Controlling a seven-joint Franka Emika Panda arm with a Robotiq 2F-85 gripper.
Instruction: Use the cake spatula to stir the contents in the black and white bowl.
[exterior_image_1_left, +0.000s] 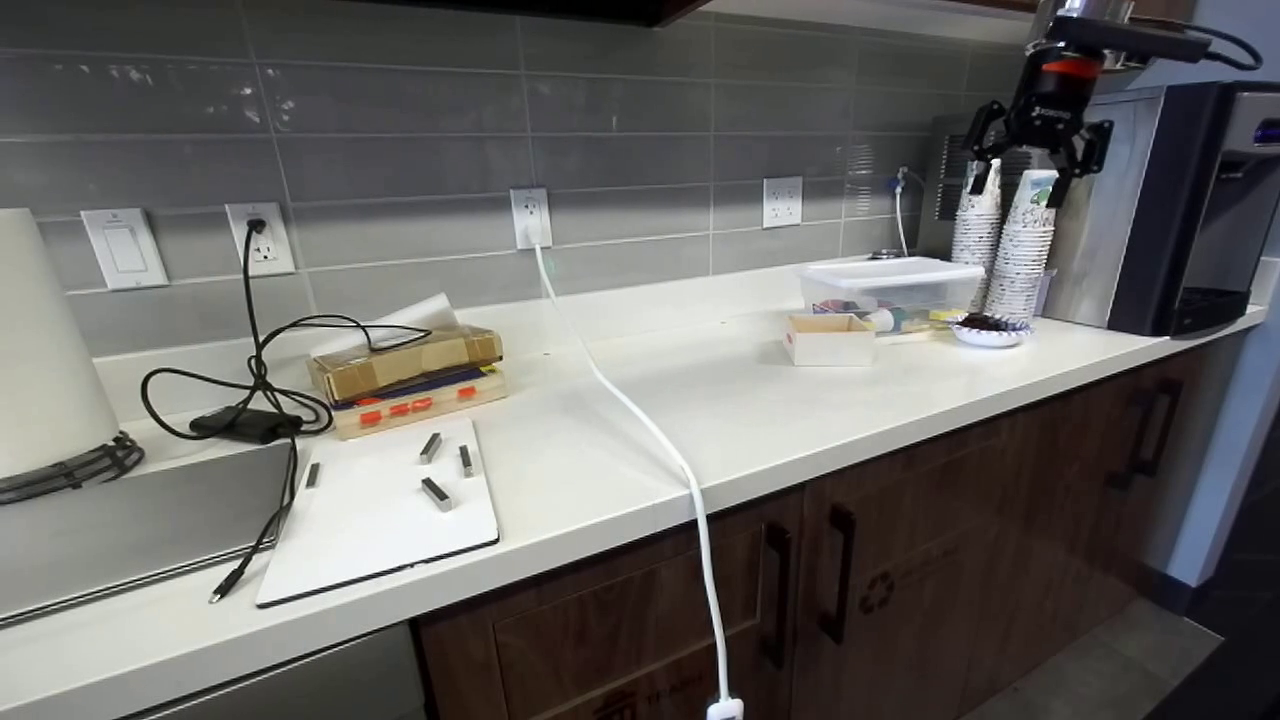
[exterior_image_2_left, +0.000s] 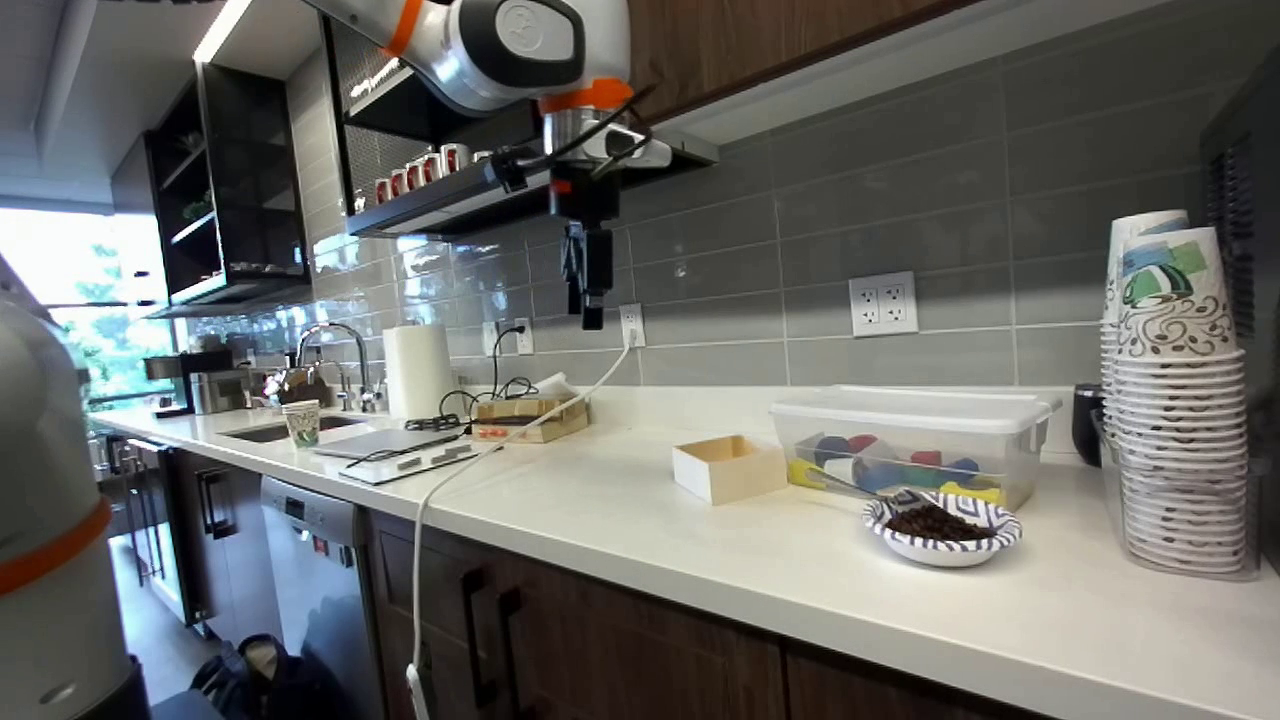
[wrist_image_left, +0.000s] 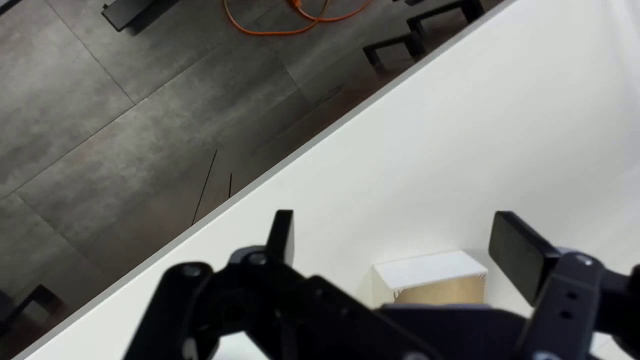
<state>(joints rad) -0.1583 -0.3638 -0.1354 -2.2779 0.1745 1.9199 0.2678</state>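
The black and white bowl (exterior_image_1_left: 990, 338) stands upright on the counter with dark brown contents; its patterned rim (exterior_image_2_left: 945, 552) shows in an exterior view. A thin metallic utensil, apparently the cake spatula (exterior_image_2_left: 850, 486), leans with its head over the bowl's rim and its handle toward the small box. High above the counter hangs my gripper (exterior_image_1_left: 1019, 183), pointing down, away from bowl and spatula. In the wrist view the gripper (wrist_image_left: 392, 225) has its fingers wide apart, nothing between them. Bowl and spatula are out of that view.
A small open-topped box (exterior_image_2_left: 730, 472) sits left of the bowl, near a lidded clear bin (exterior_image_2_left: 910, 440). Tall paper-cup stacks (exterior_image_2_left: 1180, 430) stand to its right. A white cord (exterior_image_1_left: 640, 415) crosses the counter; a shelf (exterior_image_2_left: 540, 190) runs behind the arm.
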